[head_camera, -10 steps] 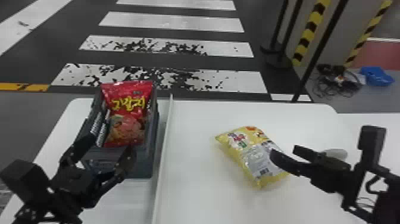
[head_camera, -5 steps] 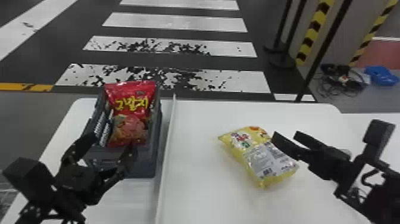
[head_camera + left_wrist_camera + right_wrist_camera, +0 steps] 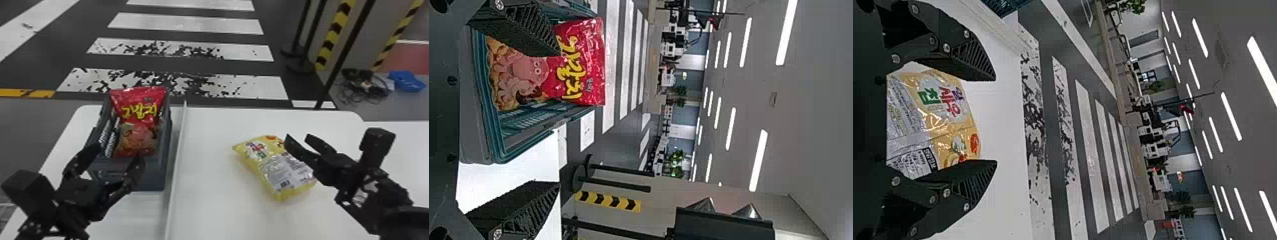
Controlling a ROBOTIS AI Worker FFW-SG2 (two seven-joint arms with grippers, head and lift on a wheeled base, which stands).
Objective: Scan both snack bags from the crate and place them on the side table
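Glossy red snack bag (image 3: 137, 121): held in the dark grey-and-teal plastic crate (image 3: 140, 175), front face up, top end raised past the crate's far rim.
Glossy yellow-and-silver snack bag (image 3: 274, 169): laid flat on the white tabletop (image 3: 217, 204), right of the raised white strip (image 3: 178, 143); crate is placed left of it.
Left black two-finger gripper (image 3: 119, 154): positioned at the crate's near end; jaws spread apart, part of the red bag covered by one finger in the left wrist view.
Right black two-finger gripper (image 3: 297, 138): positioned by the yellow bag's right side; jaws parted, bag not clamped.
Floor behind: marked with worn white stripes (image 3: 178, 83); black posts (image 3: 308, 38) set at the right.
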